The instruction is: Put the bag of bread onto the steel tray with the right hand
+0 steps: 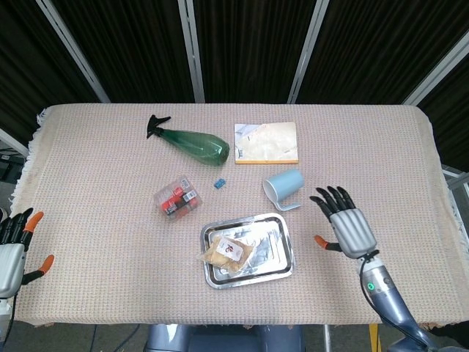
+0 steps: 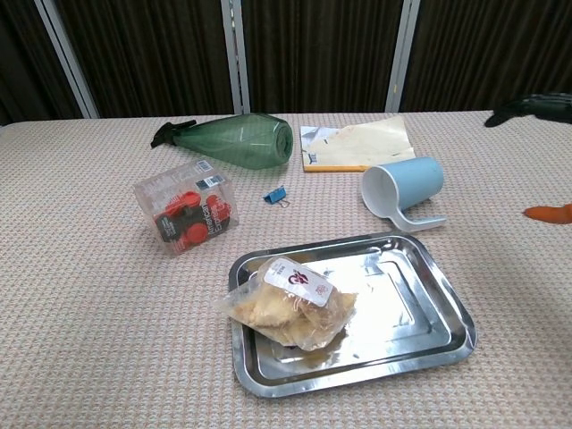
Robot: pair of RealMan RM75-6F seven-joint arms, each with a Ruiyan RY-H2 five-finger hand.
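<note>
The bag of bread [image 1: 228,252] [image 2: 288,302] lies in the left part of the steel tray [image 1: 275,255] [image 2: 420,313], one corner reaching over the tray's left rim. The tray sits flat on the desk [image 1: 381,154] [image 2: 80,304], which is covered with a beige woven cloth. The right robot hand [image 1: 346,224] hovers over the desk well to the right of the tray, fingers spread wide and holding nothing; in the chest view only its dark fingertips [image 2: 527,105] and an orange thumb tip show at the right edge. The left robot hand [image 1: 13,246] is at the lower left corner of the head view, over the desk's left edge, its fingers apart and empty. A light blue mug [image 1: 284,187] [image 2: 404,189] lies on its side just behind the tray, its mouth facing left. A clear box with red contents [image 1: 176,198] [image 2: 186,206] stands to the left of the tray, and a small blue clip [image 1: 218,183] [image 2: 276,195] lies between that box and the mug. Farther back are a green spray bottle [image 1: 192,143] [image 2: 234,141] on its side and a notebook [image 1: 266,142] [image 2: 356,143] beside it.
</note>
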